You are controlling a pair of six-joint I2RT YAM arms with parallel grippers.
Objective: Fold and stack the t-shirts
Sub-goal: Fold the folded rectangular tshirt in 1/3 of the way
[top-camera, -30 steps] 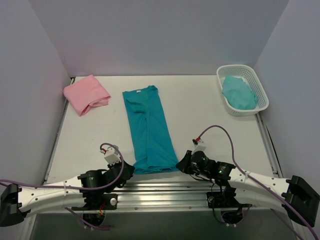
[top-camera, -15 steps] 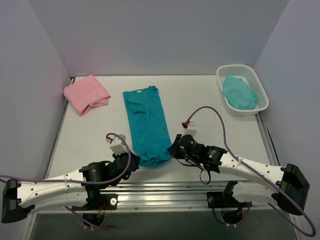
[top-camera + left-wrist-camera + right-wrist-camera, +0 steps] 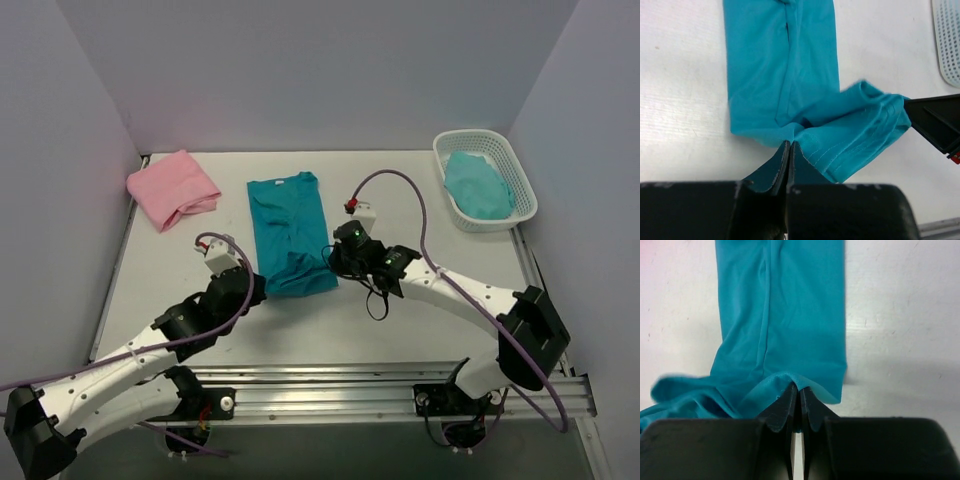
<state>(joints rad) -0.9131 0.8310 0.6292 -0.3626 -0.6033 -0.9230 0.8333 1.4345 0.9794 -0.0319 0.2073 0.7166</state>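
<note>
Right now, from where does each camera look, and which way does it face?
Top external: above and behind, looking down on the white table; left arm and right arm show.
Left wrist: on the left arm, looking past the shut left gripper at the long teal cloth t-shirt.
Right wrist: on the right arm, looking past the shut right gripper at that shirt's hem.
Shared: all show the teal t-shirt.

Nothing to read here.
I find no letters, numbers, brand marks or signs on the teal t-shirt (image 3: 290, 240), the pink t-shirt (image 3: 172, 187) or the basket (image 3: 488, 225); any print there would be too small to make out.
</note>
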